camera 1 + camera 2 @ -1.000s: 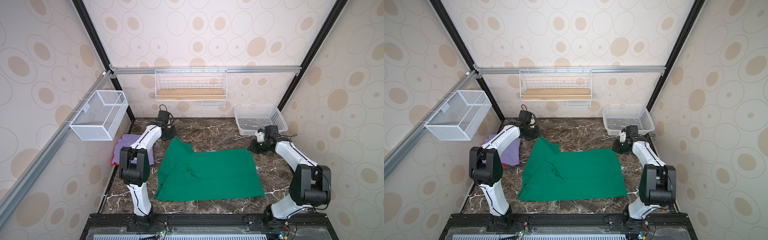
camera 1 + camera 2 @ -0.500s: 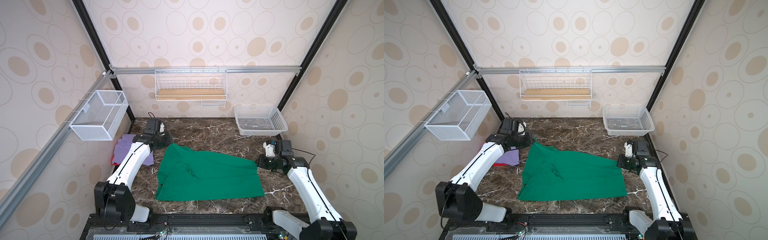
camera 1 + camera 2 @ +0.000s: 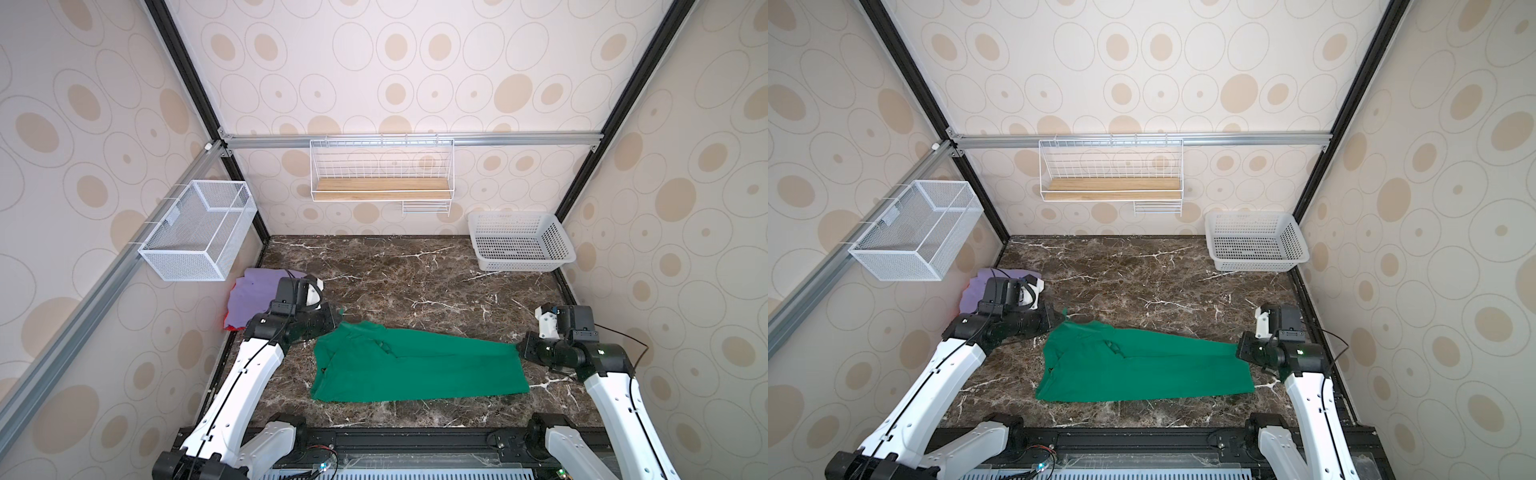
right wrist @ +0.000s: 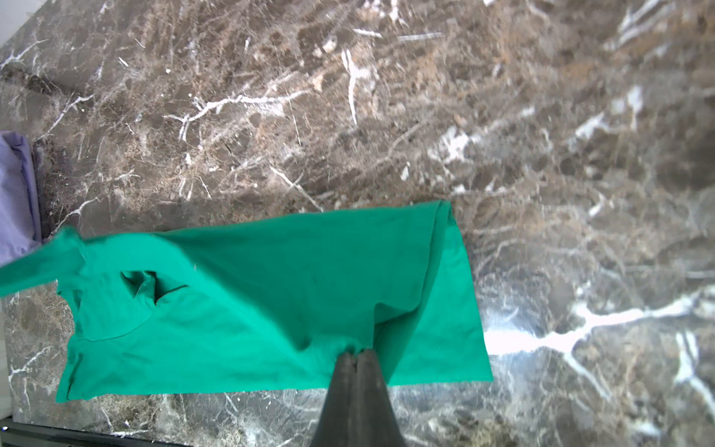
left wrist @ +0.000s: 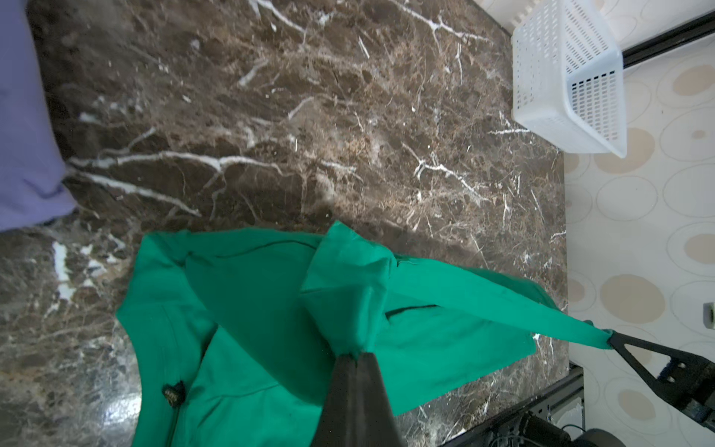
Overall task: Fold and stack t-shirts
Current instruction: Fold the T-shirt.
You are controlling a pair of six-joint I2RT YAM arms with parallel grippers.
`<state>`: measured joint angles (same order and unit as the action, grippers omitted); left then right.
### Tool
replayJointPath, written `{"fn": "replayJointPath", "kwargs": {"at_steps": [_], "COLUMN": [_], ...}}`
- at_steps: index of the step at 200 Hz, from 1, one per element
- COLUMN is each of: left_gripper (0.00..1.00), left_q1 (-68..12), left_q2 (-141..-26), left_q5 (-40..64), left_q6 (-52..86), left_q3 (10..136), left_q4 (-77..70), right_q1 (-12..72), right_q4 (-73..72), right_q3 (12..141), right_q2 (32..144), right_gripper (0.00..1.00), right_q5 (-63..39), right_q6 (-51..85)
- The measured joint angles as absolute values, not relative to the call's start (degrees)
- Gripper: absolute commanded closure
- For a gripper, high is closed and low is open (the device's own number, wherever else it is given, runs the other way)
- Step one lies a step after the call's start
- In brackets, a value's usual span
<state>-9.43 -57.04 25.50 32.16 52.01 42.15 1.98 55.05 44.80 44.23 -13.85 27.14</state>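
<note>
Green tee (image 3: 415, 368) sits near-centre on the marble tbl (image 3: 415, 282), stretched left-to-right btwn the two arms. Left gripper (image 3: 337, 321) is pinched tight on the tee's far-left corner, w/ a small tuft of cloth poking past the tips. Right gripper (image 3: 518, 348) is clamped the same way on the far-right corner, fabric drawn to a point there. The far edge runs taut from one grip to the other and is raised off the marble. The near part lies flat, near hem roughly straight. Neck opening shows left of the middle. Lavender tee (image 3: 253, 293) is at the far-left edge of the tbl, behind the left arm, w/ a sliver of red tee (image 3: 227, 323) under it. White basket (image 3: 559, 249) is in the far-right corner, well apart from the green tee.
</note>
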Motion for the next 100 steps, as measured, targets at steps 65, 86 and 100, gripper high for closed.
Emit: {"fn": "replayJointPath", "kwargs": {"at_steps": [65,86,100], "left_gripper": [1.0,0.99,0.85], "left_q1": [-9.5,-9.5,-9.54], "left_q2": [-48.71,-47.18,-46.85], "left_q5": [27.88,28.47,28.38], "left_q6": [33.93,34.96,35.46], "left_q3": [48.82,46.87,45.6], "left_q4": [47.64,48.82,50.52], "right_q1": [1.98,1.98,1.98], "right_q4": [59.83,60.14,60.23], "right_q3": [42.11,40.21,38.15], "right_q2": [35.53,34.96,34.63], "right_gripper": [1.0,0.94,0.74], "right_q5": [-9.54,-8.36,-7.99], "right_q6": [34.24,36.27,37.71]}}
